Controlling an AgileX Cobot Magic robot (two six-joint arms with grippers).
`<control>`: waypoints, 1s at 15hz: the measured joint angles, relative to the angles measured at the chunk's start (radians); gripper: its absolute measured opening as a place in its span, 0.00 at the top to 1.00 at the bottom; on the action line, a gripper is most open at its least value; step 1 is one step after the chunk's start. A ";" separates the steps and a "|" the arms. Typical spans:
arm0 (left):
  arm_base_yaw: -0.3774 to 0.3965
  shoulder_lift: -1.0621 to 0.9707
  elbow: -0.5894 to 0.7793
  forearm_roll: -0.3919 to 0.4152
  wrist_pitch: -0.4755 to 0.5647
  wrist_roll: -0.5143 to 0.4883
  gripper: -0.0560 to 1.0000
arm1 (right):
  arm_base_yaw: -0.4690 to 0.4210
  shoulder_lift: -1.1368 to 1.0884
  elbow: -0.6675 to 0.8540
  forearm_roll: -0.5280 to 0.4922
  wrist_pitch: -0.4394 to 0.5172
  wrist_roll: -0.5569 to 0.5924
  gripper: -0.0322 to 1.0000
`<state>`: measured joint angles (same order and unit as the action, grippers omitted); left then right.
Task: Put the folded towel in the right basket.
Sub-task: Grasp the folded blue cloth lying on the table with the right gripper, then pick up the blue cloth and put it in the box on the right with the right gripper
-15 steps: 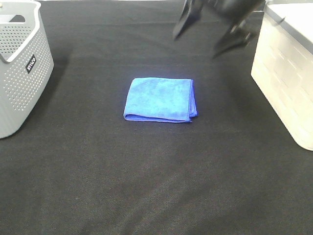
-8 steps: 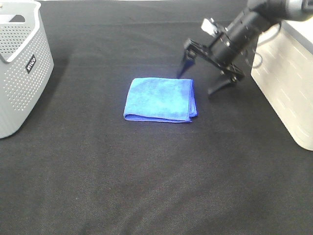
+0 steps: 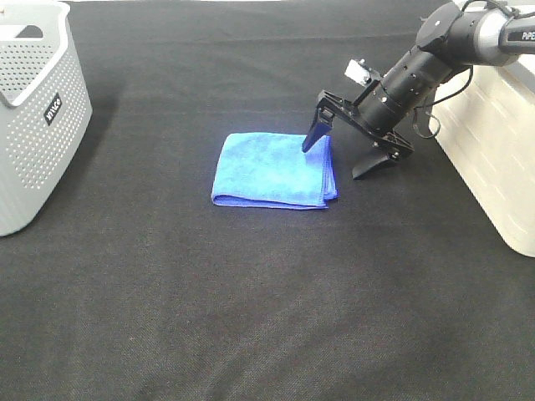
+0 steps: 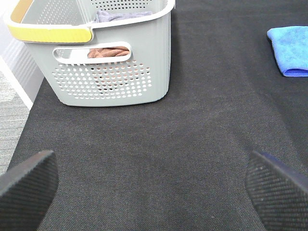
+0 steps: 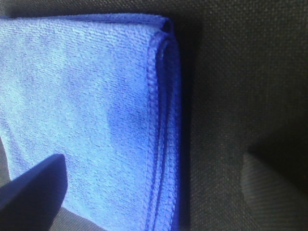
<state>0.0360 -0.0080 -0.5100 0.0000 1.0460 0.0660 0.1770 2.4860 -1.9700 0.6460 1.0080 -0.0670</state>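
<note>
right gripper [image 3: 334,160] spread wide, straddling the basket-side edge of folded towel [image 3: 267,171], flat mid-table. i'd lower till both tips bracket all layers, then pinch and lift toward right basket [image 3: 489,138].

On my left side a grey perforated basket [image 3: 33,117] is standing upright on the black woven table covering [image 3: 251,317], close to the table's edge. A small dark label [image 3: 53,109] with white lettering is showing on its side wall. A yellow band [image 4: 53,33] is running along part of its top rim. Inside, a greyish cloth [image 4: 120,15] is lying near one wall, and a reddish-brown cloth [image 4: 108,52] is showing through the oval handle slot. Past the table edge beside the basket, a strip of pale floor [image 4: 12,110] is showing. The table covering is lying flat.
</note>
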 joint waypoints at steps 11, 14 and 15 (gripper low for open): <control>0.000 0.000 0.000 0.000 0.000 0.003 0.01 | 0.147 0.098 -0.028 0.167 -0.070 -0.038 0.82; 0.000 0.000 0.000 0.000 0.000 0.003 0.01 | 0.148 0.096 -0.065 0.148 0.000 -0.065 0.82; 0.000 0.000 0.000 0.000 0.000 0.003 0.01 | 0.151 0.094 -0.107 0.112 0.056 -0.065 0.82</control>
<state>0.0360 -0.0080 -0.5100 0.0000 1.0460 0.0690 0.3280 2.5800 -2.0770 0.7580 1.0640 -0.1320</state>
